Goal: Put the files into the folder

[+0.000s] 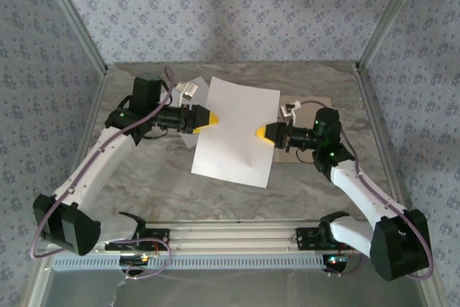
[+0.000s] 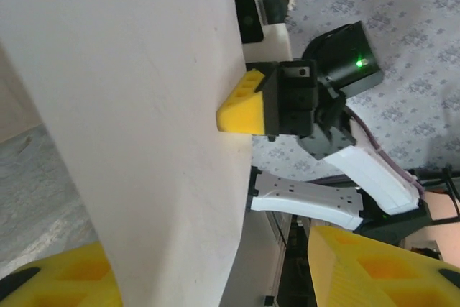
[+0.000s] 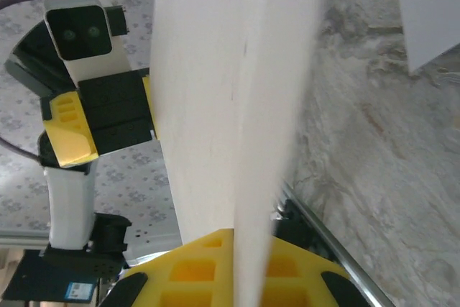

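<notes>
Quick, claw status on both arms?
Left claw: open, with the white sheet between its fingers, not clamped.
Right claw: closed on the white sheet's opposite edge.

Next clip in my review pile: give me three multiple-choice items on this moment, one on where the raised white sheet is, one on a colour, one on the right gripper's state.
1. Where is the white sheet?
A. Lying flat on the table
B. Tucked inside a folder
C. Lifted off the table, between the left gripper and the right gripper

2. What colour are the fingertips?
A. Yellow
B. Blue
C. Red

3. What state is the right gripper in?
A. Wide open, away from the sheet
B. Shut on the sheet's edge
C. Shut on nothing

Answers:
1 C, since the top view shows a gripper at each side edge of the raised sheet.
2 A, since both wrist views show yellow tips.
3 B, since the right wrist view shows the sheet running out from between its closed fingers.
</notes>
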`<state>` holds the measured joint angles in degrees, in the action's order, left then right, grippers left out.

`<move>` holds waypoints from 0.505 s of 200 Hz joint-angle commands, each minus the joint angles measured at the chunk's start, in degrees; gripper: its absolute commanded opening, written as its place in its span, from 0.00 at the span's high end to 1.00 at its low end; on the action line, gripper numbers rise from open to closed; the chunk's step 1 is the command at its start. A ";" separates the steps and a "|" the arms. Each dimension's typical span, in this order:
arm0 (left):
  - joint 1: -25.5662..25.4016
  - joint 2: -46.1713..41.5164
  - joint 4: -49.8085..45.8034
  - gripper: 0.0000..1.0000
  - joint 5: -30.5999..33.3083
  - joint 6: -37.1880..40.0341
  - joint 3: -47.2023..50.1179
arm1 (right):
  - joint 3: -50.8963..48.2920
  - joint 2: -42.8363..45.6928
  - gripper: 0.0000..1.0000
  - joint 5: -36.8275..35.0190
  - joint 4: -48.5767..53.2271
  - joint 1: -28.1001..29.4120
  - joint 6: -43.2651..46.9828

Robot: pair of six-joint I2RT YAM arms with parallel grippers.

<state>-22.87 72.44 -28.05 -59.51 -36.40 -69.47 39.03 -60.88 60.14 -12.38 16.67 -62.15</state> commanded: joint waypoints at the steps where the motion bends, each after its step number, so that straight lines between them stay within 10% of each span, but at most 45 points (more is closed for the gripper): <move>1: 0.38 0.14 -3.70 0.44 4.48 2.85 0.60 | 5.11 1.21 1.00 -3.44 19.43 0.36 13.62; 101: -1.44 4.75 -3.01 0.43 19.80 2.62 6.62 | 31.38 -4.11 1.00 -33.72 65.64 2.18 42.65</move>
<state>-23.07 75.07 -30.33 -45.52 -34.92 -63.42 62.76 -62.98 39.31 36.03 18.09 -30.30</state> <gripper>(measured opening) 0.569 0.048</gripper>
